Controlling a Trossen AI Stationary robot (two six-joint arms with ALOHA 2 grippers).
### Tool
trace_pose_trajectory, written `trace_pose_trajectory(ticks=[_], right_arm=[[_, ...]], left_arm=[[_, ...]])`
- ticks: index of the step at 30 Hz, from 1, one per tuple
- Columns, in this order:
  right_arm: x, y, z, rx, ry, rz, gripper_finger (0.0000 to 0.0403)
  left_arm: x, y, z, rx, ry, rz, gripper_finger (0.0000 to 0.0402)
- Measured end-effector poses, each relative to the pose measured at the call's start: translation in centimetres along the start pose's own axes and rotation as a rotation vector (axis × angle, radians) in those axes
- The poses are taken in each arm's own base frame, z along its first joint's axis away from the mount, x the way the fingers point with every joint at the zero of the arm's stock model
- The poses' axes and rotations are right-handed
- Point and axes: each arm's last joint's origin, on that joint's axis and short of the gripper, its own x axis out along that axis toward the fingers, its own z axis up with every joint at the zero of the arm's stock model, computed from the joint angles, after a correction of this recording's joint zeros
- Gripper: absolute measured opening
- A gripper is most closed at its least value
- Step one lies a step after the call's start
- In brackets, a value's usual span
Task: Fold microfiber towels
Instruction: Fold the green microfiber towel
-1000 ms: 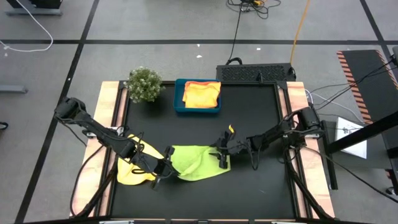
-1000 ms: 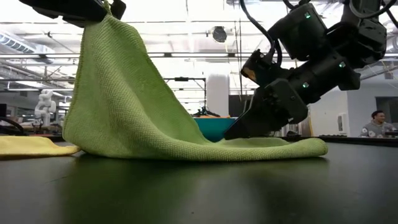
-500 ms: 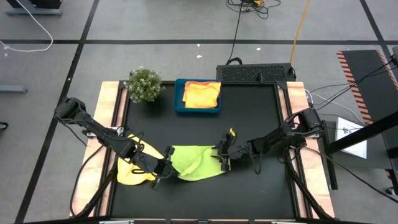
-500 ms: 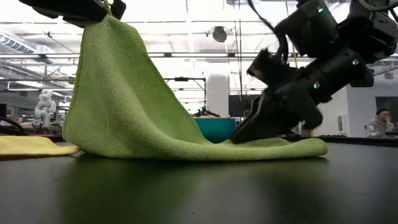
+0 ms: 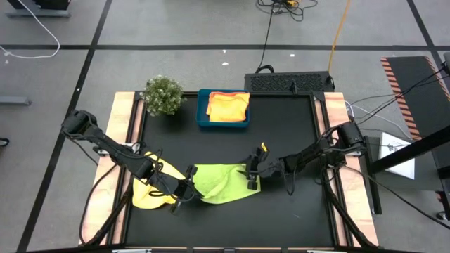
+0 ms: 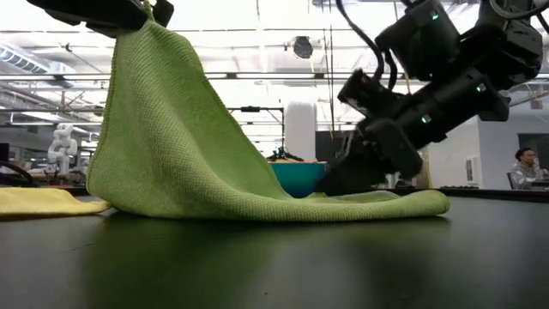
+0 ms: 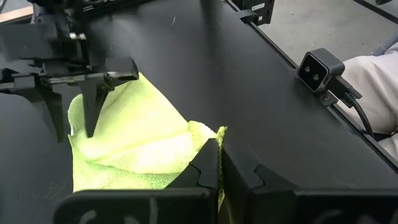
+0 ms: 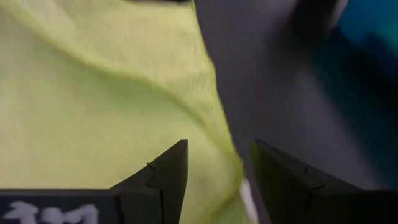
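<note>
Lime towel (image 5: pixel 221 182) sits lower middle of the high view; left gripper (image 5: pixel 184 192) pinches one corner and lifts it, probably to fold it over; right gripper (image 5: pixel 252 176), fingers apart, straddles the opposite edge, nothing gripped yet.

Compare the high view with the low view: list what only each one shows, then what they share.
Only the high view shows the small plant, the folded yellow and orange towels lying in the blue tray, and the full yellow towel under the left arm.

Only the low view shows how high the lime green towel is lifted: one corner hangs from the left gripper, shut on it, at the picture's top. A seated person shows far behind.

Both show the green towel's other end lying on the table, with the right gripper, jaws open, at that end.
</note>
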Motion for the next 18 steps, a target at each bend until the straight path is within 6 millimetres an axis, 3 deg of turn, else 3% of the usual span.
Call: trace_pose_trajectory(ticks=[13, 18], right_arm=[[0.05, -0.23, -0.45, 0.029, 0.045, -0.011, 0.0165], [0.04, -0.20, -0.45, 0.028, 0.046, -0.008, 0.0134]], left_arm=[[0.00, 0.01, 0.00, 0.002, 0.000, 0.005, 0.0006], [0.00, 0.02, 0.00, 0.001, 0.000, 0.005, 0.0014]])
